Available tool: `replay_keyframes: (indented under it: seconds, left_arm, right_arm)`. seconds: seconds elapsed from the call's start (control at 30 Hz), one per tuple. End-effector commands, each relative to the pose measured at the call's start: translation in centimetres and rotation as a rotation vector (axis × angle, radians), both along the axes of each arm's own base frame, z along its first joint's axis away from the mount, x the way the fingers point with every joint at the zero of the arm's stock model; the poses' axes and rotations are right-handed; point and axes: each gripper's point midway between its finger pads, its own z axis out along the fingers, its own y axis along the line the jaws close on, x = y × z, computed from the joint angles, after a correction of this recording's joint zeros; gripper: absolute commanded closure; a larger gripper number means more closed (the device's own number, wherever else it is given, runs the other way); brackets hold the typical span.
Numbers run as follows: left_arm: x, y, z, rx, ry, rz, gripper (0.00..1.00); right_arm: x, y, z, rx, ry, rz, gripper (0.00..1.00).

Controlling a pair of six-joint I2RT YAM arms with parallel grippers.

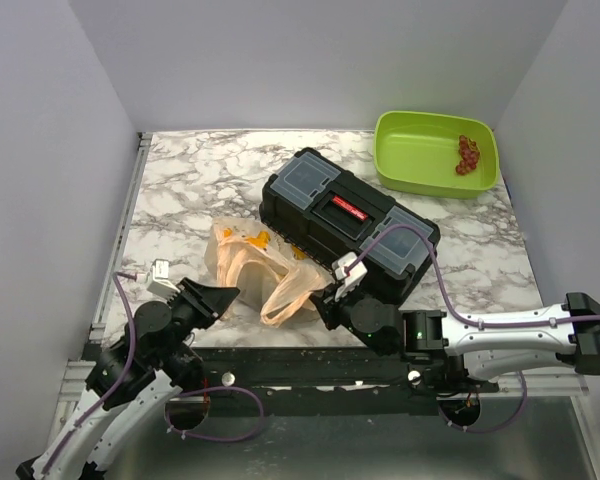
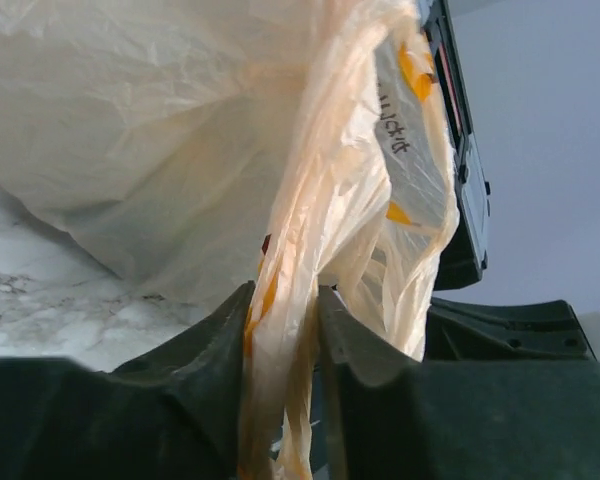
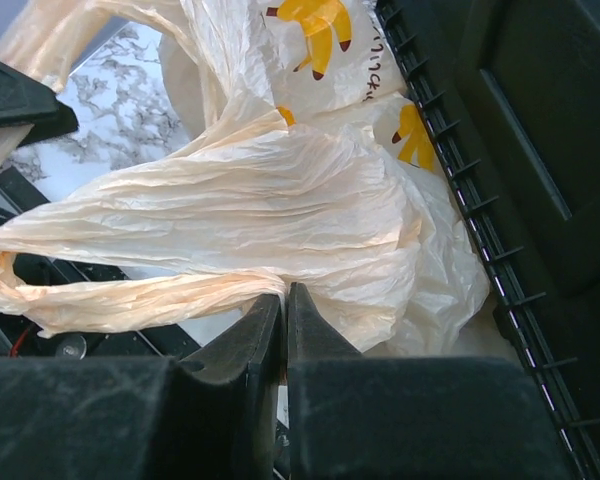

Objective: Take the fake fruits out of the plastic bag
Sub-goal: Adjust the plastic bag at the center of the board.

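The plastic bag (image 1: 262, 268), tan with yellow banana prints, lies crumpled on the marble table against the near left side of the black toolbox (image 1: 348, 222). My left gripper (image 1: 228, 294) is at the bag's near left. In the left wrist view the gripper (image 2: 282, 292) is closing on a bunched strip of the bag (image 2: 160, 150). My right gripper (image 1: 327, 300) is at the bag's near right. In the right wrist view the gripper (image 3: 284, 290) pinches a twisted edge of the bag (image 3: 280, 200). No fake fruits show in the bag; the bag's contents are hidden.
A green bin (image 1: 410, 165) stands at the back right with a cluster of red grapes (image 1: 467, 155) in it. The toolbox (image 3: 520, 150) is close on the right gripper's right. White walls enclose the table on three sides.
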Motion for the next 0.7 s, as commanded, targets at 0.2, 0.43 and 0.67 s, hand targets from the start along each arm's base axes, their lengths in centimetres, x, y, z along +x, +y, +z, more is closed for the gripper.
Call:
replay_keyframes:
  seconds: [0.2, 0.43, 0.67]
  left_arm:
    - [0.0, 3.8, 8.0, 0.318, -0.286, 0.014, 1.0]
    - [0.2, 0.9, 9.1, 0.524, -0.325, -0.222, 1.0]
    - [0.6, -0.9, 9.0, 0.55, -0.324, -0.312, 1.0]
  right_arm:
    - [0.5, 0.5, 0.8, 0.001, -0.019, -0.032, 0.8]
    - [0.2, 1.5, 4.1, -0.037, -0.011, 0.004, 0.5]
    - [-1.0, 4.3, 6.0, -0.092, 0.078, 0.063, 0.07]
